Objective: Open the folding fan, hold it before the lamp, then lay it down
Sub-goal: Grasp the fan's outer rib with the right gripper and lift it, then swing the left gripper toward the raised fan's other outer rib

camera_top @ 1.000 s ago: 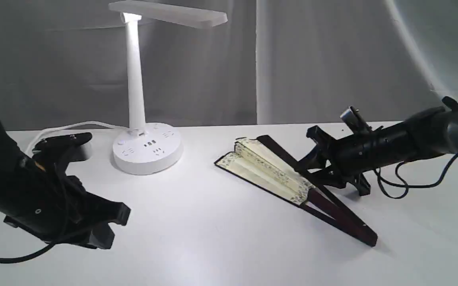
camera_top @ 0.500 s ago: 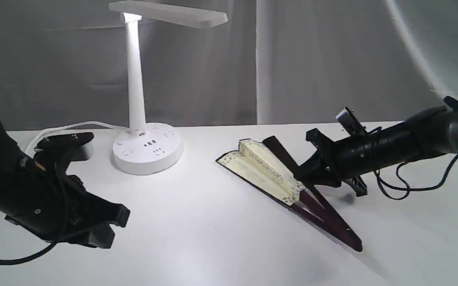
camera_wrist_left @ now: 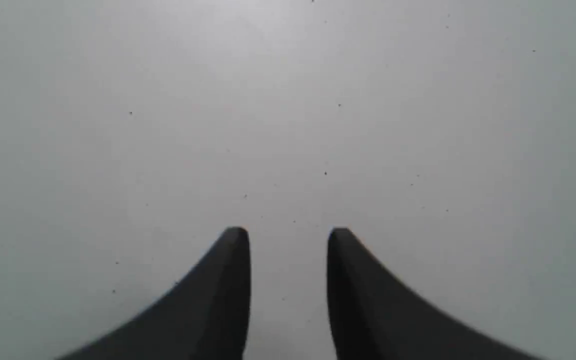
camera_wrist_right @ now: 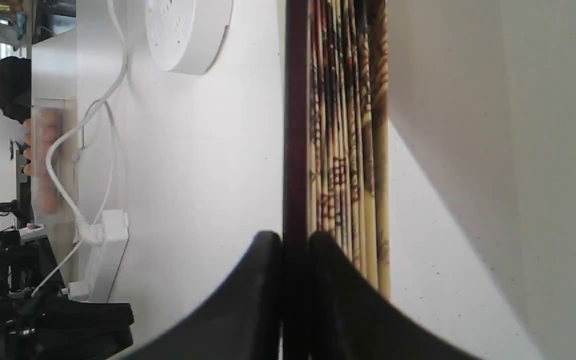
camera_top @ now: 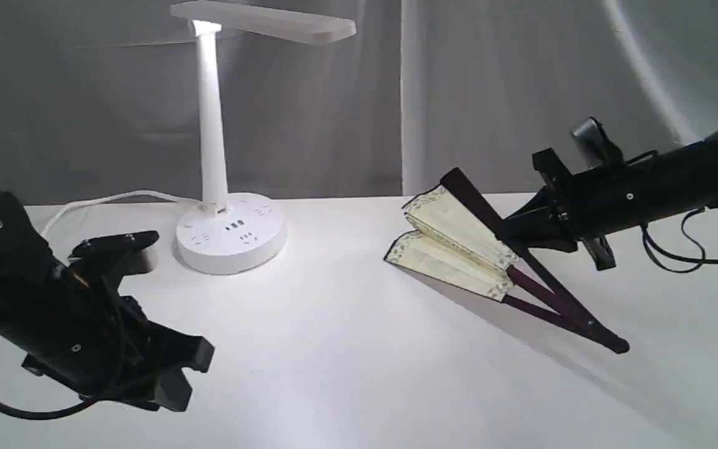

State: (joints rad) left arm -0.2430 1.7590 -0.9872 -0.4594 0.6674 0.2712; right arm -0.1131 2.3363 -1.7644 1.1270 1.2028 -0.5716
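Grey curtain (camera_top: 521, 93) hangs behind a white surface (camera_top: 334, 386). The lamp (camera_top: 212, 125) stands at the back left, its flat head reaching out toward the middle. The fan (camera_top: 452, 243) is to the right of the lamp and well apart from it, partly open in a narrow V of two pleat bundles.

The right arm (camera_top: 633, 193) comes in raised from the right edge. Its jaws are pressed on the fan's upper maroon guard (camera_wrist_right: 295, 125), and the wrist view shows that dark stick pinched between them, with the folded pleats stacked just beside it. Gripping one guard alone looks deliberate: the rest of the fan hangs from the pivot and can drop away, spreading the paper. The paper end is tilted up toward the lamp and the pivot end points down toward the front right. I cannot tell whether that tip touches the surface.

The left arm (camera_top: 53, 318) sits low at the front left, far from the fan. Its jaws are spread over bare surface with nothing between them, probably waiting to take the lower guard. Opening seems only begun, and the fan is not yet before the lamp.
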